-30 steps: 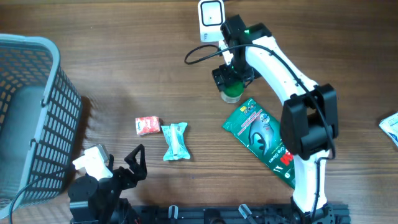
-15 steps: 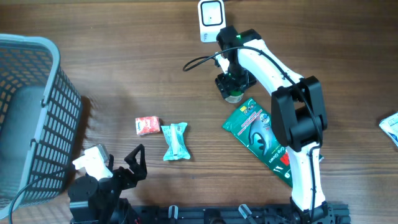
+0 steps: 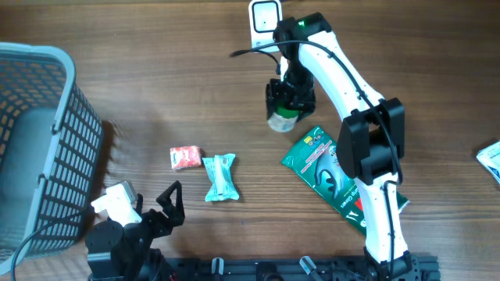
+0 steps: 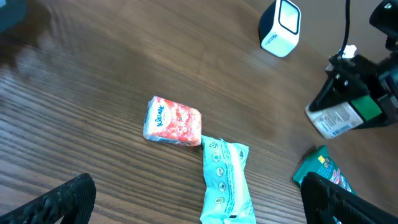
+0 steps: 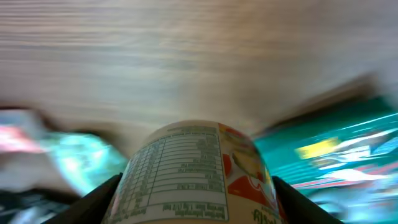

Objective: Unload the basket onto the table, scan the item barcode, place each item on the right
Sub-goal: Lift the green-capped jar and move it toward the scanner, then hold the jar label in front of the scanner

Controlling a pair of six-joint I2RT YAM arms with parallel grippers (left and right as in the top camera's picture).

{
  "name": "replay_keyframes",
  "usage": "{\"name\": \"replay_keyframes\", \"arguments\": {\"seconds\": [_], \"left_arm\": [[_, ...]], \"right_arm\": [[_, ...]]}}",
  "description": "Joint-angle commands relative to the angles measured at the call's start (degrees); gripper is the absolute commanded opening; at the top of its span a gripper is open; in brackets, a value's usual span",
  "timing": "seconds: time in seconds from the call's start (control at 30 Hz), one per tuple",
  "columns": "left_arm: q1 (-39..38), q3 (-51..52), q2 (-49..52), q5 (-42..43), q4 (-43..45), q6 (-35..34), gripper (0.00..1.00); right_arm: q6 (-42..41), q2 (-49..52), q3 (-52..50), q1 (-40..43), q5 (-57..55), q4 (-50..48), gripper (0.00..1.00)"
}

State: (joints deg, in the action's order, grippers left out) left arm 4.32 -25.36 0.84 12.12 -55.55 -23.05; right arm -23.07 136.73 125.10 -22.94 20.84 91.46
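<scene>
Near edge, left of middle: left gripper [image 3: 166, 209] sits well above the tabletop [image 3: 156, 86]. Jaws are spread wide, nothing between them. Its dark fingers [image 4: 59, 199] fill the bottom corners of the left wrist view.

Left edge: grey mesh basket [image 3: 78, 148], tall walls. Inside too dim to read.

Just beyond the left gripper, toward mid-table: small red-and-white tissue pack [image 3: 185, 157], flat on the wood. A pale teal packet [image 3: 219, 177] lies at its right corner, touching or nearly so, long axis running near to far.

Right of middle: flat green package [image 3: 324, 172] printed with a glove. It lies diagonally, its near end under the right arm's links.

Right edge: corner of a pale wrapper [image 3: 491, 160], mostly out of frame.

Farther back, centre-right: right gripper [image 3: 287, 100] is partly closed around the bottle [image 3: 281, 120], which is small with a white label and a green end. In the blurred right wrist view the fingers [image 5: 102, 196] press on both its sides, and the printed nutrition table faces that camera. From the left wrist the bottle is tipped sideways in the grip, white labelled end sticking out, green end inside the jaws. It looks clear of the wood, but I cannot be sure. It sits just past the far tip of the green package, not touching it.

Far edge, near middle: white scanner [image 3: 264, 17], upright. The bottle is near it on its near side, apart from it.
</scene>
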Motion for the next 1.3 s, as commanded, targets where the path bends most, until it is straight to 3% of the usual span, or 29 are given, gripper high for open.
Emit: {"name": "replay_keyframes", "arguments": {"seconds": [0.0, 0.2, 0.47, 0.67, 0.9, 0.97, 1.0, 1.07, 1.1, 1.27], "left_arm": [[0.3, 0.1, -0.5, 0.9, 0.2, -0.3, 1.0], [0.3, 0.1, -0.5, 0.9, 0.2, -0.3, 1.0], [0.3, 0.1, -0.5, 0.9, 0.2, -0.3, 1.0], [0.3, 0.1, -0.5, 0.9, 0.2, -0.3, 1.0], [0.3, 0.1, -0.5, 0.9, 0.2, -0.3, 1.0], [0.3, 0.1, -0.5, 0.9, 0.2, -0.3, 1.0], [0.3, 0.1, -0.5, 0.9, 0.2, -0.3, 1.0], [0.3, 0.1, -0.5, 0.9, 0.2, -0.3, 1.0], [0.3, 0.1, -0.5, 0.9, 0.2, -0.3, 1.0], [0.3, 0.1, -0.5, 0.9, 0.2, -0.3, 1.0]], "right_arm": [[-6.9, -0.3, 1.2, -1.4, 12.9, 0.7, 0.6], [-6.2, -2.6, 1.2, -6.8, 12.8, 0.7, 0.6], [-5.6, -13.7, 0.9, -16.3, 9.8, 0.7, 0.6], [-8.9, -21.0, 1.0, -19.6, -18.3, -1.6, 0.6], [-8.1, -21.6, -0.3, -15.6, -36.9, -29.3, 0.56], [-5.3, -21.6, -3.1, -13.4, -41.3, -40.5, 0.43], [-4.2, -21.5, -4.8, -12.4, -42.1, -45.4, 0.41], [-2.0, -21.2, -8.7, -10.3, -42.1, -54.2, 0.44], [-1.9, -20.3, -11.5, -8.4, -42.1, -59.8, 0.51], [2.5, -12.7, -13.1, -3.6, -39.1, -74.1, 0.51]]}}
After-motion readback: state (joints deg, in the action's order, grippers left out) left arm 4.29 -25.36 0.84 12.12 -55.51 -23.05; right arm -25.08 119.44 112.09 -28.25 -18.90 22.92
